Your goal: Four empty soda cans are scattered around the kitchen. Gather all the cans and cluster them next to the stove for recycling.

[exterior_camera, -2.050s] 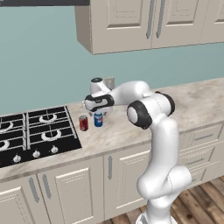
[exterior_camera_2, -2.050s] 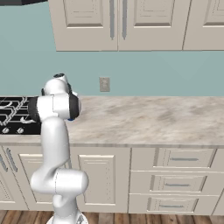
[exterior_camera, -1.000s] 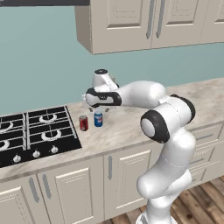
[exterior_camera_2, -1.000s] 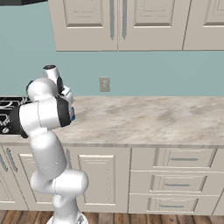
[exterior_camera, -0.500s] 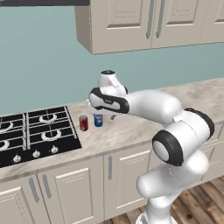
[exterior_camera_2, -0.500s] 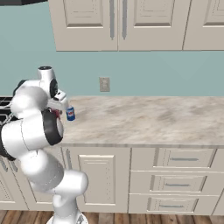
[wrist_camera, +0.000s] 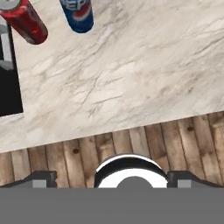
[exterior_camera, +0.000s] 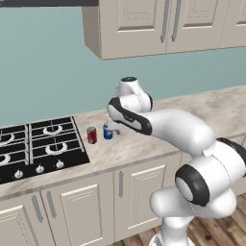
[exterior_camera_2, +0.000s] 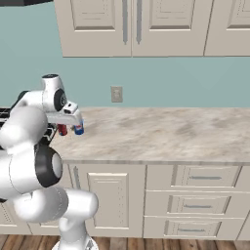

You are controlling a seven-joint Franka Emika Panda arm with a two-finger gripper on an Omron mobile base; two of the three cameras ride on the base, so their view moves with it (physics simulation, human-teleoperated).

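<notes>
Left base view: two cans stand upright on the pale marble desk just right of the stove, a red can nearest the cooktop edge and a blue can just beside it on its right, close together but apart. The white arm reaches over from the lower right, and its tool hangs right by the blue can, partly hidden by the wrist. In the right base view the tool sits above the blue can, with the red can to its left near the stove's edge. In the hand view the red can and blue can lie at the top of the frame, the stove a black strip on the left, the desk below them and wood floor beyond its edge. The tool's jaws stand spread wide, with nothing held between them.
</notes>
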